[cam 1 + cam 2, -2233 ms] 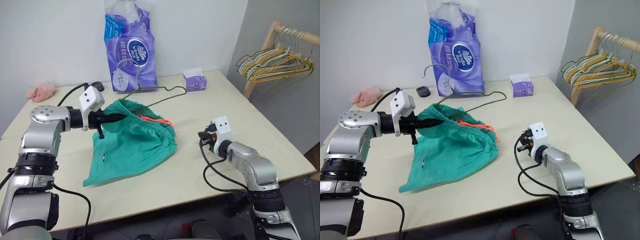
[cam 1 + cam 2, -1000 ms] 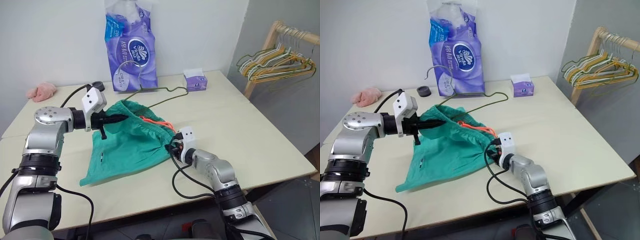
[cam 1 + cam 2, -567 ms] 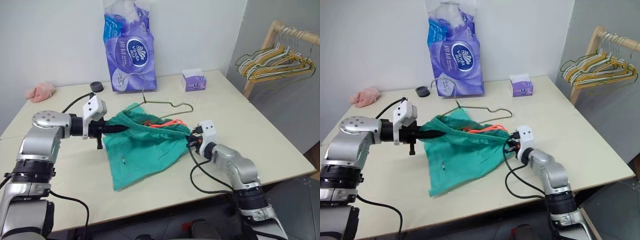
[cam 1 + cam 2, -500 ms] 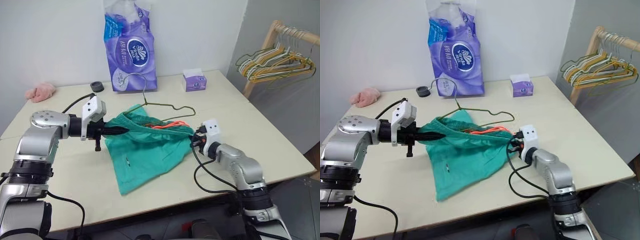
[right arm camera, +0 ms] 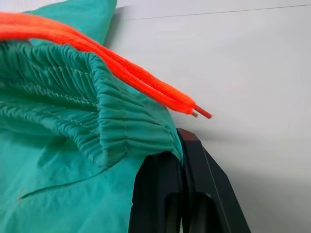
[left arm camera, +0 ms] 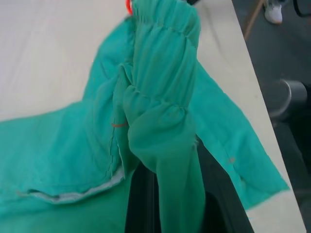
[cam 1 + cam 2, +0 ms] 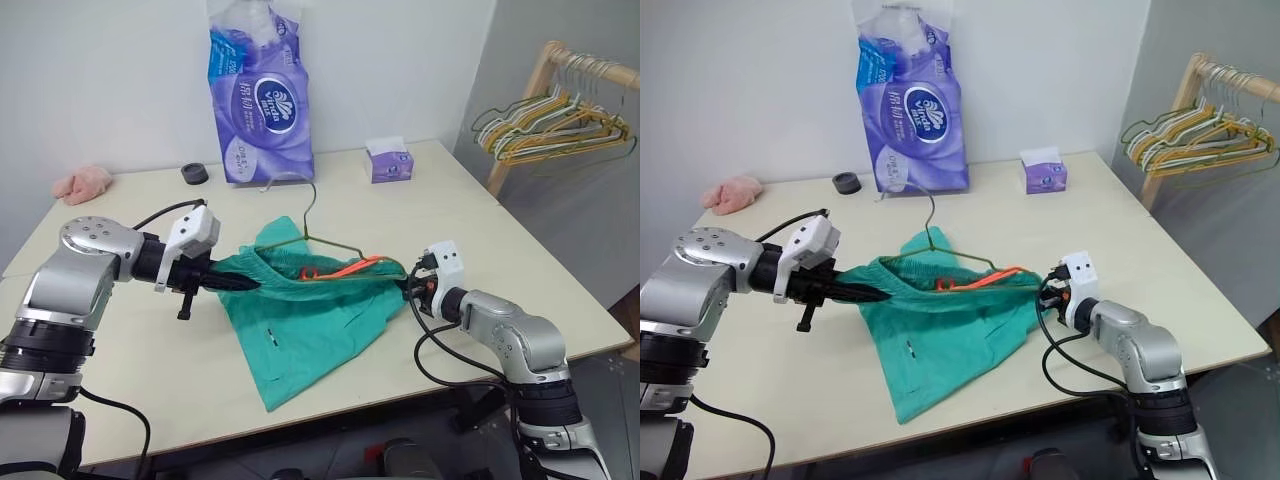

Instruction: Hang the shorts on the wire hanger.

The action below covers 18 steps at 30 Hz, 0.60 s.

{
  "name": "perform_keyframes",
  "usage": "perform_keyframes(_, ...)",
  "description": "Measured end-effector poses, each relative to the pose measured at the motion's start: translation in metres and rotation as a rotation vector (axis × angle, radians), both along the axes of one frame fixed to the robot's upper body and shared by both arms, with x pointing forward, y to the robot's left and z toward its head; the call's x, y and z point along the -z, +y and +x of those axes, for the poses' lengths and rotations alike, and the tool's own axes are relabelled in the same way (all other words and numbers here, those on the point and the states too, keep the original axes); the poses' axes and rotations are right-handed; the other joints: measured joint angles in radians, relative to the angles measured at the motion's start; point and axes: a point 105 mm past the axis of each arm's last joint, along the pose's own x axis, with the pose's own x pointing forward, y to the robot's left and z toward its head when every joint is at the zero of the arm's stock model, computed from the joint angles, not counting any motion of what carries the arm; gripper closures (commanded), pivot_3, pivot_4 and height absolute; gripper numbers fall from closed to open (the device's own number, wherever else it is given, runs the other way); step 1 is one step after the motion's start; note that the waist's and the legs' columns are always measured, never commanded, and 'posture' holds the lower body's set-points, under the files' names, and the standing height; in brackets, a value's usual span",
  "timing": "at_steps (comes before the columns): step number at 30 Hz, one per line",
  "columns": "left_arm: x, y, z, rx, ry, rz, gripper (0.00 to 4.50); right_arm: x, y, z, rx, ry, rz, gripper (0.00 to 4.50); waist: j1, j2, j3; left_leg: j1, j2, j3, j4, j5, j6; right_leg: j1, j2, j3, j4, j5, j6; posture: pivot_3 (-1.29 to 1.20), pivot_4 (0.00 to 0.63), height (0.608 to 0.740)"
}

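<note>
Stretching the Shorts Waistband Between Both Grippers

We observe the shorts (image 7: 310,320) suspended by their gathered waistband between our two grippers, above the counter (image 7: 520,270). Our left gripper (image 7: 243,284) is clenched on the left end of the waistband; in the left wrist view the teal fabric (image 6: 160,121) is bunched between the black fingers (image 6: 141,204). Our right gripper (image 7: 408,288) is clenched on the right end of the waistband; in the right wrist view the gathered elastic edge (image 5: 121,131) is pinched at the tips of the two black fingers (image 5: 194,160), which stand pressed together. The waistband runs nearly level and taut between the two grips. The lower part of the shorts drapes down and toward us, with one leg resting on the counter near its front edge.

The orange drawstring (image 7: 345,268) lies along the top of the waistband, toward our right gripper. The wire hanger (image 7: 310,222) stands just behind the waistband, its hook uppermost and its lower wire touching or passing very close to the fabric; we cannot tell whether it sits inside the waist opening.

At the rear of the counter we see a purple tissue pack (image 7: 258,95), a small purple box (image 7: 388,160), a black cap (image 7: 193,172) and a pink cloth lump (image 7: 83,183). A wooden rack with bunched hangers (image 7: 550,125) stands off to the right.
</note>
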Motion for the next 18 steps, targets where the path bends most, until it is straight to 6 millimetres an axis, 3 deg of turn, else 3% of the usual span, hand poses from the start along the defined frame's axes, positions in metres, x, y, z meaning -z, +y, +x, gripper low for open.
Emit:
perform_keyframes(6, 0.005, 0.009, 0.009, -0.035, -0.05, 0.042, 4.5, -0.005, 0.0, -0.003, -0.016, -0.009, -0.008, 4.44, 0.0, 0.0, 0.0, 0.0, 0.0, 0.0, 0.0, 0.0, 0.0, 0.0, 0.0, 0.0, 0.0, 0.0, 0.0, -0.17, 0.0, 0.74)
perform_keyframes(10, 0.004, 0.005, 0.02, -0.066, -0.083, 0.005, 4.5, -0.007, -0.002, -0.008, -0.027, -0.015, -0.023, 4.44, -0.001, 0.0, 0.0, 0.0, 0.0, 0.0, 0.0, 0.0, 0.0, 0.0, 0.0, 0.0, -0.001, 0.0, 0.0, -0.18, 0.0, 0.74)
perform_keyframes(18, 0.003, 0.002, 0.016, -0.056, -0.046, -0.022, 4.5, -0.003, -0.002, -0.012, -0.03, -0.001, -0.027, 4.44, -0.003, 0.0, 0.0, 0.0, 0.0, 0.0, 0.0, 0.0, 0.0, 0.0, 0.0, 0.0, 0.001, 0.0, 0.0, -0.18, 0.0, 0.74)
